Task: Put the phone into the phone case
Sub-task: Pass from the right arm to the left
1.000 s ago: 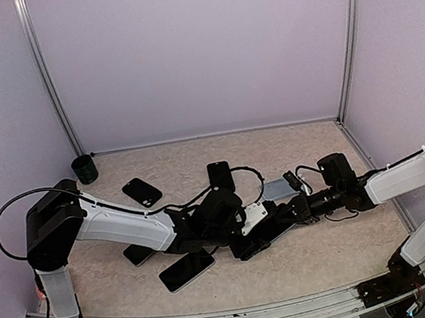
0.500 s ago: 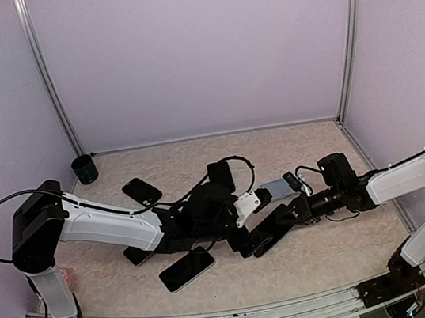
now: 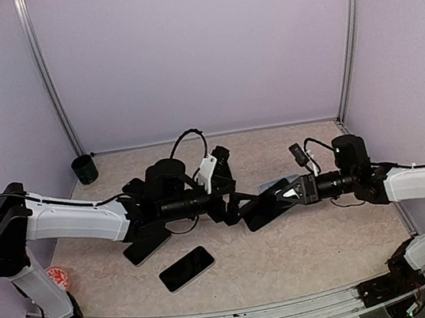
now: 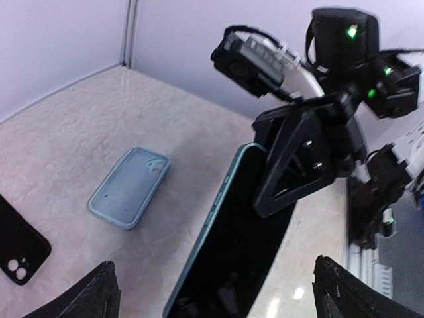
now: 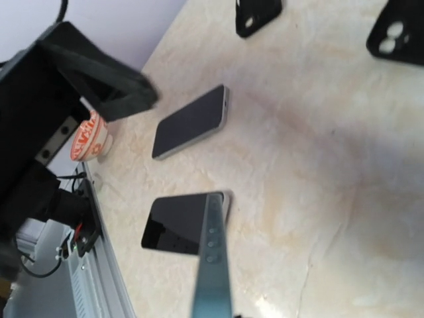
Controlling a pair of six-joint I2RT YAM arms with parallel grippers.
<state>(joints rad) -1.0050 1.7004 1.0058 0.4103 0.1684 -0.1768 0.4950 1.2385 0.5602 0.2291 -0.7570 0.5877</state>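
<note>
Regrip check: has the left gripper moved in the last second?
Yes: the left gripper, open, has drawn back left, toward the black cup in the far corner.

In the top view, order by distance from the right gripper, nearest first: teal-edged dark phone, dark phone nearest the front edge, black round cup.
1. Teal-edged dark phone: held by the right gripper.
2. Dark phone nearest the front edge: lower left.
3. Black round cup: far left corner.

I see a dark phone (image 3: 186, 268) face up on the beige tabletop (image 3: 314, 248). Beyond it to the left lie a second phone (image 3: 145, 245) and a black cup (image 3: 83, 169); beyond it to the right, a light-blue phone case (image 4: 129, 187).
</note>
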